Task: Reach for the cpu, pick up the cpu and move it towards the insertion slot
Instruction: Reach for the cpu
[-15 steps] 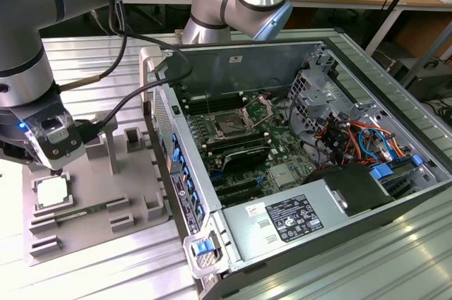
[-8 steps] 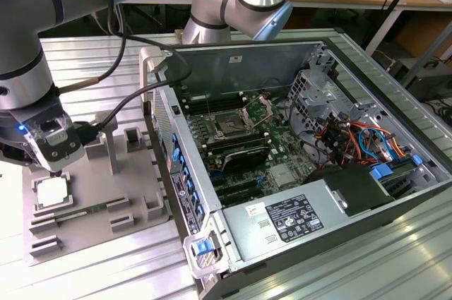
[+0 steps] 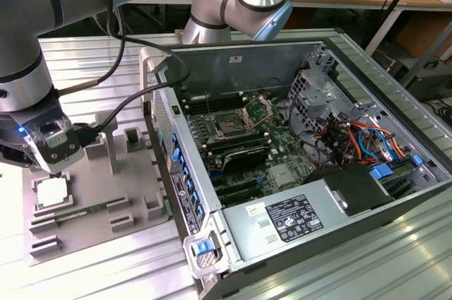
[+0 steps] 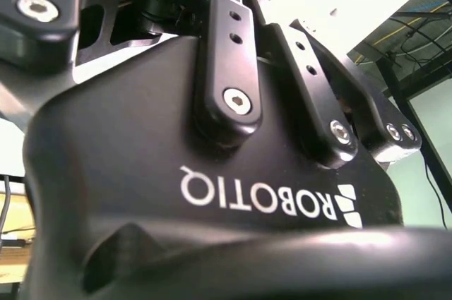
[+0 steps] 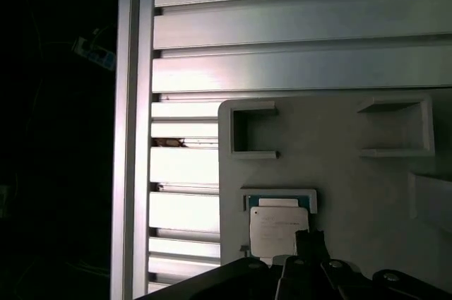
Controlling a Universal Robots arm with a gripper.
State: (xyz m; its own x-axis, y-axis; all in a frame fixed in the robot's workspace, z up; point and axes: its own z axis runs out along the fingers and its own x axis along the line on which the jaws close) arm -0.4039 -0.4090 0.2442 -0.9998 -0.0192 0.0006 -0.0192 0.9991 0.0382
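Hovering right over the cpu (image 3: 52, 192), the gripper (image 3: 56, 169) has its tip a few centimetres above the chip, not touching it. I cannot tell whether the gripper is open or closed. The cpu lies flat in a shallow pocket on the grey tray (image 3: 88, 183), at the exterior view's left, well apart from the slot. In the first wrist view the cpu (image 5: 279, 233) sits square against the pocket's lip.

My worry is the grab. The chip is thin and a little sunk, so an off-centre grip could tilt it, catch it on the lip, or let it slip on the lift. A memory stick (image 3: 86, 210) lies just beside it and could get nudged.

Straight up looks free. Toward the case, the tray's posts (image 3: 111, 150) stand in the way of any low pass, and behind them rises the case wall (image 3: 161, 127). The black cable (image 3: 116, 106) hanging off the wrist droops near the top of that wall and might snag there.

Further in, the slot (image 3: 229, 126) lies on the board with its bracket (image 3: 258, 108) stood open and clear air above. The wire bundle (image 3: 346, 138) crowds the case on the exterior view's right, so a wide swing that way risks a brush.
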